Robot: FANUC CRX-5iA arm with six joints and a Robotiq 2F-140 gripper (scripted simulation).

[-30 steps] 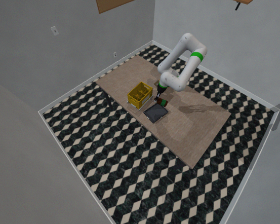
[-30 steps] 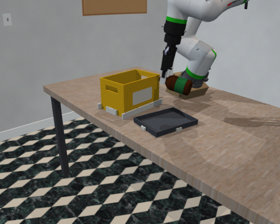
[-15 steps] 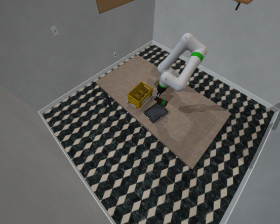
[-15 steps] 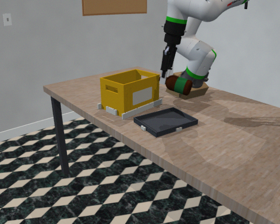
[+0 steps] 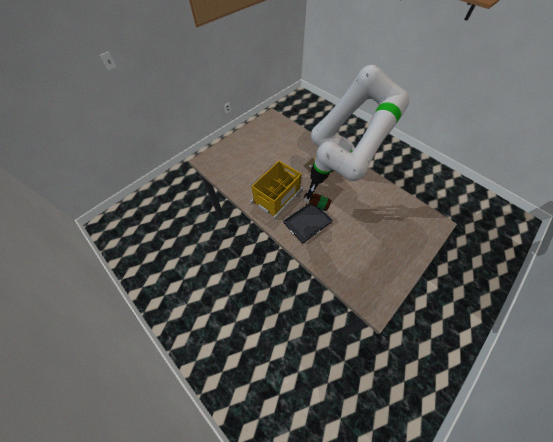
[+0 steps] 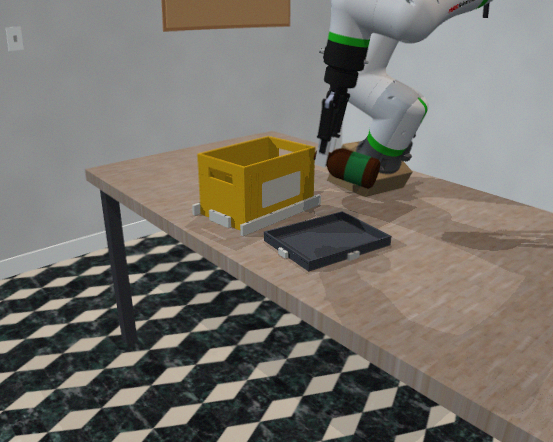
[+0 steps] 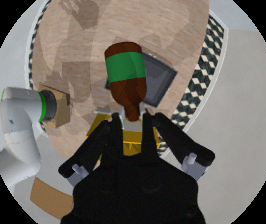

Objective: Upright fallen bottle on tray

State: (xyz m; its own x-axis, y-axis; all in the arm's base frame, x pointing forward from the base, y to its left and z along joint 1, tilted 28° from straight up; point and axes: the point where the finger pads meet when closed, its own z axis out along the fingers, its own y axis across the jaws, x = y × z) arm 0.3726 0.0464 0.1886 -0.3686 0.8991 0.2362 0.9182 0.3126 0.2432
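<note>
The brown bottle (image 6: 353, 167) with a green band is hanging on its side above the table – its neck is sitting between the gripper (image 6: 323, 145) fingers, which are clamping it. The dark grey tray (image 6: 327, 240) is lying flat on the table, just beside the yellow crate (image 6: 256, 178). The crate is standing level, open side up – white brackets are lining its base

Brown bottle (image 6: 353, 167) with green band, yellow crate (image 6: 256, 179), dark grey tray (image 6: 327, 239), black-and-cream diamond floor (image 6: 182, 370).
</note>
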